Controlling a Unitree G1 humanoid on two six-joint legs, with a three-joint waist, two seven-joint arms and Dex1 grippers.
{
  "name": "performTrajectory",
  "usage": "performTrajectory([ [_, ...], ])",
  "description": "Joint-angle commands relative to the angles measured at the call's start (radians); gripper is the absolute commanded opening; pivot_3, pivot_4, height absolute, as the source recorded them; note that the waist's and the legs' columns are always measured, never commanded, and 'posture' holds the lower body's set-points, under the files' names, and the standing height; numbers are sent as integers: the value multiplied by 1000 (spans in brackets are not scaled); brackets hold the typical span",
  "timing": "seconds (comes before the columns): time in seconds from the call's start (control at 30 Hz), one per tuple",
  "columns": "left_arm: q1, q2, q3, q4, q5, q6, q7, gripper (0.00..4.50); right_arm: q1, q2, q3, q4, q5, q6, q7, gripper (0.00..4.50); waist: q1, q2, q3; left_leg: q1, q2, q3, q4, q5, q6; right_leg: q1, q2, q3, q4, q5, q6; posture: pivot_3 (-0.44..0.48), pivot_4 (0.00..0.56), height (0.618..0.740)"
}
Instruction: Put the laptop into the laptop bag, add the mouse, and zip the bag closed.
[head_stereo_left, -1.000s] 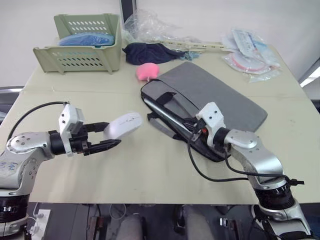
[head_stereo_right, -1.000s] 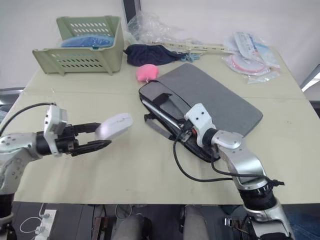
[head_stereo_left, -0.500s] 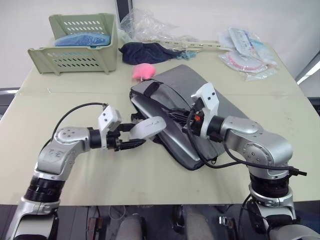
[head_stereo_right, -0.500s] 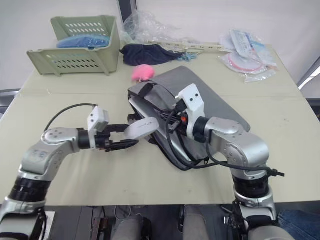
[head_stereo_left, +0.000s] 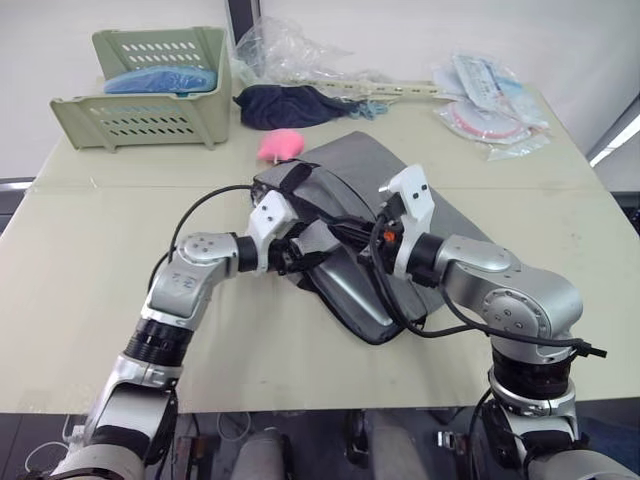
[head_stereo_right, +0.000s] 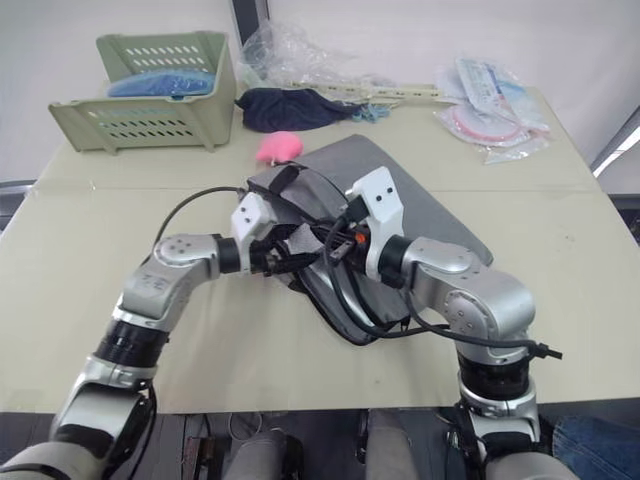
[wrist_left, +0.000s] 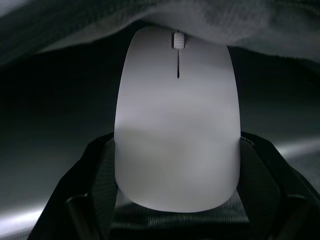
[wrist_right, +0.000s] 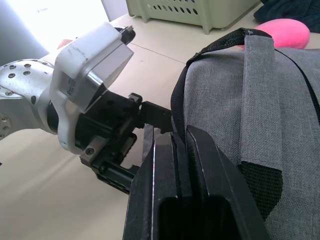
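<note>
The left gripper (wrist_left: 175, 220), clamped on the mouse (wrist_left: 176, 120), has the mouse's nose at the mouth of the laptop bag (head_stereo_left: 420, 205) on the counter (head_stereo_left: 90, 260); it should slide deeper before letting go. The right gripper (wrist_right: 172, 165), pinched on the bag's upper flap, should keep that flap raised. A second ago the mouse hung over bare counter, well apart from the bag.

Bag (head_stereo_left: 400, 190) mouth narrow; flap (wrist_left: 210, 20) overhangs mouse (wrist_left: 177, 125); right gripper (wrist_right: 172, 150) crowds opening.
</note>
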Motion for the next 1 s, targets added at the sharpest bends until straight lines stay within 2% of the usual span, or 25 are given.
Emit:
performTrajectory([
  [0.03, -28, -58, -4, 23, 31, -57, 50, 2780, -16, 11, -27, -54, 35, -8, -17, 39, 0, 0, 0, 0, 0, 0, 0, 0, 0, 0, 0, 0, 0, 0, 0, 0, 150, 740],
  [0.27, -3, -126, 2, 22, 63, -118, 98, 2780, -32, 25, -61, -31, 34, -24, -67, 39, 0, 0, 0, 0, 0, 0, 0, 0, 0, 0, 0, 0, 0, 0, 0, 0, 150, 740],
  [0.47, 31, -115, 25, 13, 63, -133, 96, 2780, -65, 27, -113, -14, 72, 2, -75, 39, 1, 0, 0, 0, 0, 0, 1, 0, 0, 0, -1, 0, 0, 0, 0, 0, 150, 740],
  [0.6, 40, -143, 42, 24, 54, -134, 117, 2780, -94, 44, -148, -16, 134, 41, -77, 39, 2, 0, 0, 0, 0, 0, 1, 0, 0, 0, -1, 0, 1, 0, 0, 0, 150, 740],
  [1.0, -22, -205, 36, 184, 97, -237, 163, 2780, -135, 96, -231, -9, 247, 113, -160, 39, 1, 0, 0, -1, 0, -1, 0, 0, 0, 0, -1, 0, 0, 0, 0, 0, 150, 740],
])
